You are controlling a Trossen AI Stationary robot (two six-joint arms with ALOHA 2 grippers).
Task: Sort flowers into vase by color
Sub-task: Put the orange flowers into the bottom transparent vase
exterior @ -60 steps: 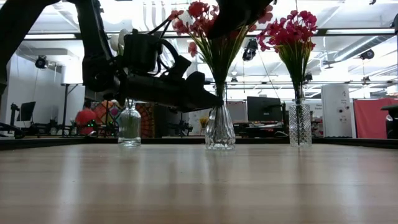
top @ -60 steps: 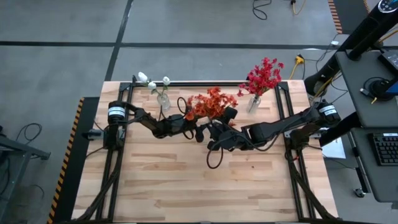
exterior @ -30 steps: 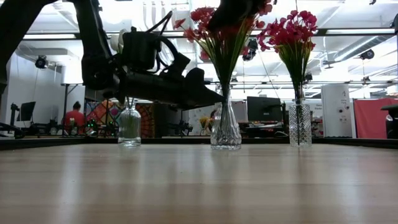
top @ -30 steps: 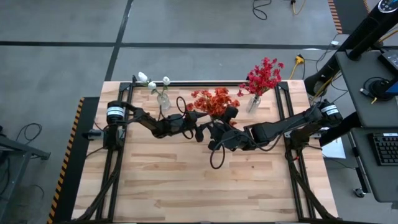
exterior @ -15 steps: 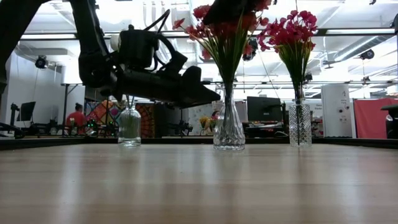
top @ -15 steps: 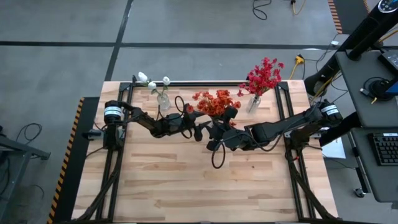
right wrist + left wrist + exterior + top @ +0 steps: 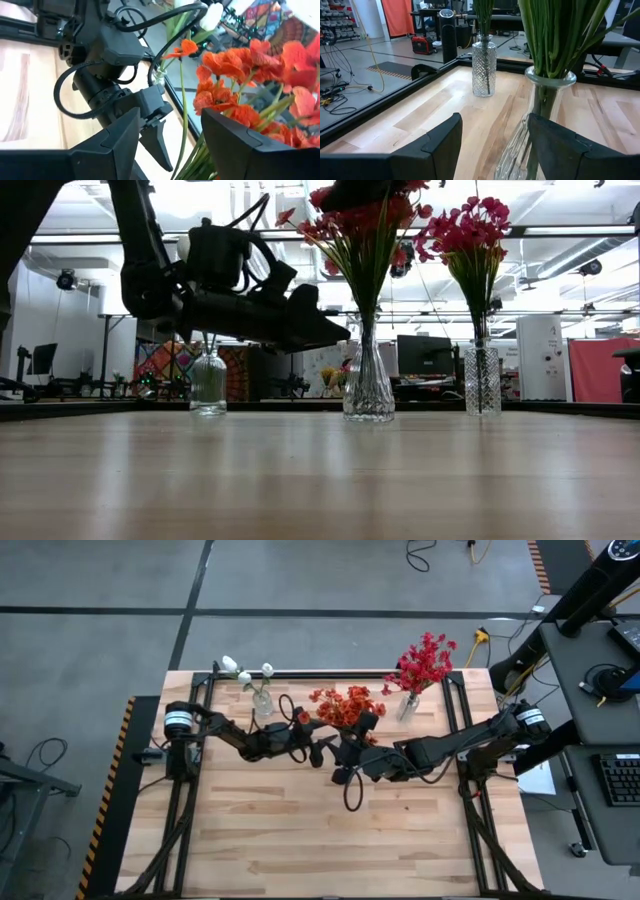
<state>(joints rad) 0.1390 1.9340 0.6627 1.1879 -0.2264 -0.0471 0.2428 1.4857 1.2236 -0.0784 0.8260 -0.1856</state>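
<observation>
High view: three vases stand along the far edge of the table (image 7: 300, 840). White flowers (image 7: 245, 673) at left, orange flowers (image 7: 345, 705) in the middle, red flowers (image 7: 425, 660) at right. The left gripper (image 7: 325, 750) and right gripper (image 7: 345, 755) meet just near of the orange bunch.

Low view: the left gripper (image 7: 335, 335) hangs just left of the middle vase (image 7: 368, 385), not touching.

Left wrist view: its fingers (image 7: 442, 145) stand wide apart, empty, the middle vase (image 7: 540, 125) between them.

Right wrist view: its fingers (image 7: 120, 135) are spread, holding nothing, beside the orange flowers (image 7: 240, 95).
</observation>
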